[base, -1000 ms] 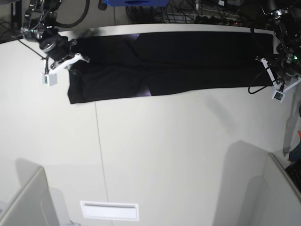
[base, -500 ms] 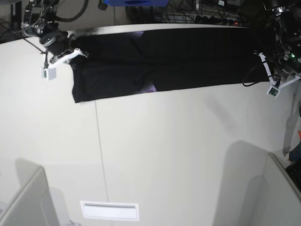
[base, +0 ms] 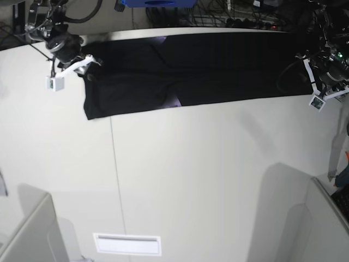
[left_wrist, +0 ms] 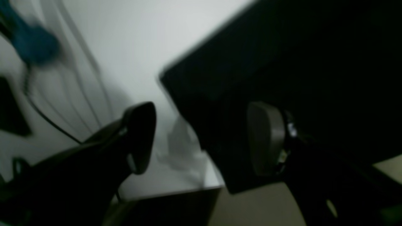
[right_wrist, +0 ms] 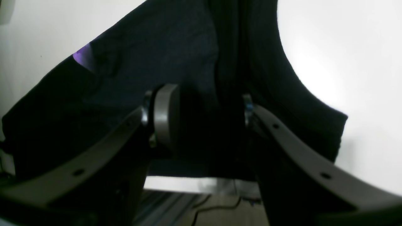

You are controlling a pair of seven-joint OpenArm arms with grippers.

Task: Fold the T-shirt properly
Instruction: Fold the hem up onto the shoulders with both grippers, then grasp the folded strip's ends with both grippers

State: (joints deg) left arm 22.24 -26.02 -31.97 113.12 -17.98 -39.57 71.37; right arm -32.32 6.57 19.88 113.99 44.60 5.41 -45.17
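T-shirt [base: 191, 68] lies as a long band at the table [base: 191, 174] back edge.
Both grippers, left [left_wrist: 201, 138] and right [right_wrist: 207, 116], fingers parted, hold nothing; next: regrasp ends for crosswise fold.

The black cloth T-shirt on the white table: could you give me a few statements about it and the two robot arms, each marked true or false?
1. The black cloth T-shirt lies as a long strip along the far edge of the white table. True.
2. The left gripper is clamped shut. False: its jaws stand apart.
3. A bit of purple shows on the shirt. True.
4. The shirt is crumpled in a ball at mid-table. False: it lies flat.
5. The right gripper is open over the cloth. True.
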